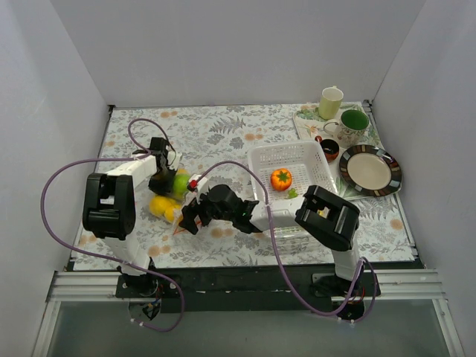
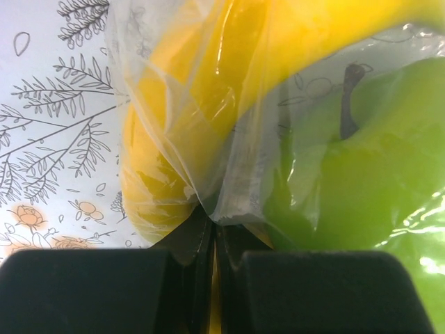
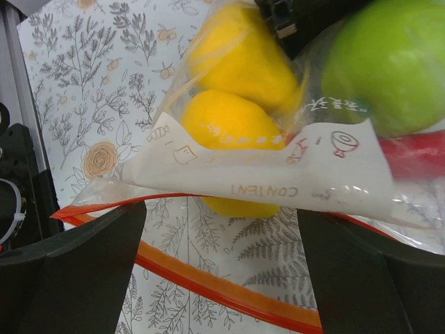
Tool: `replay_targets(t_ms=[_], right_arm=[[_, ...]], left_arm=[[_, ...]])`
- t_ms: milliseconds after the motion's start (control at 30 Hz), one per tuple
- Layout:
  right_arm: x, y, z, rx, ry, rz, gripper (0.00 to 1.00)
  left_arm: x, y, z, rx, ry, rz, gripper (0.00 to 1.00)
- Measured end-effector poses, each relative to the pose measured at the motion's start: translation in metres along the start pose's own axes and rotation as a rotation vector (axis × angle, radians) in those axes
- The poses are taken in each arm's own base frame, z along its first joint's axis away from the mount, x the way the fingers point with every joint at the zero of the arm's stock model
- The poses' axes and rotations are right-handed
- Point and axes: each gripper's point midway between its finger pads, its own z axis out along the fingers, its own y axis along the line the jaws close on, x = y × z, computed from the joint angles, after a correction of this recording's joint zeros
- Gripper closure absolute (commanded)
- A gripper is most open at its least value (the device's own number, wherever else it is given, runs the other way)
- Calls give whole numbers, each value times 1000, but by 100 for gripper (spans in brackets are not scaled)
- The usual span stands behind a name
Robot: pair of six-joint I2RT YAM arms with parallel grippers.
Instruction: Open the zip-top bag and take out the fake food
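Left gripper (image 2: 215, 243): clamped on a fold of the zip-top bag (image 3: 278, 174), left of the basket (image 1: 290, 146); right gripper (image 3: 221, 233): jaws apart at its parted mouth; fake food (image 3: 229, 122) inside; step: removal; next, probably, reaching in.

Green apple (image 2: 361, 188): cropped at right edge.
Zip strip (image 3: 229, 296): ends behind finger pads (image 3: 69, 278).
Red piece (image 3: 417, 153): cropped, unidentifiable.

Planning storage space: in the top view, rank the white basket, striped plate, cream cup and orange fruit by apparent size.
1. white basket
2. striped plate
3. cream cup and orange fruit look about alike.
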Motion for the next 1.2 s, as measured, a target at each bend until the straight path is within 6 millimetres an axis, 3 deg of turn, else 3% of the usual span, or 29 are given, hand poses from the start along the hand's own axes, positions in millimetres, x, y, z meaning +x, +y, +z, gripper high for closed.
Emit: replay_targets(t_ms=[200,600,667,767,800,900,1100,1200], right_arm=[[22,14,13,-30,45,-34,1],[21,9,38,30,38,-72,1],[22,10,39,31,42,-74,8],[24,10,38,32,49,-82,39],[25,10,38,31,52,-81,57],[28,8,33,37,45,-84,88],[33,-11,-11,146,54,-96,89],[22,-19,-35,208,41,-109,90]], left_arm=[[4,-6,-2,5,6,-1,100],[12,-22,-6,62,33,-19,100],[12,-24,-6,69,34,-22,100],[13,-26,-6,78,36,-25,100],[14,-26,-6,79,36,-24,100],[14,-26,-6,78,35,-19,100],[15,-15,-5,20,34,6,100],[15,-9,-4,-12,33,21,100]])
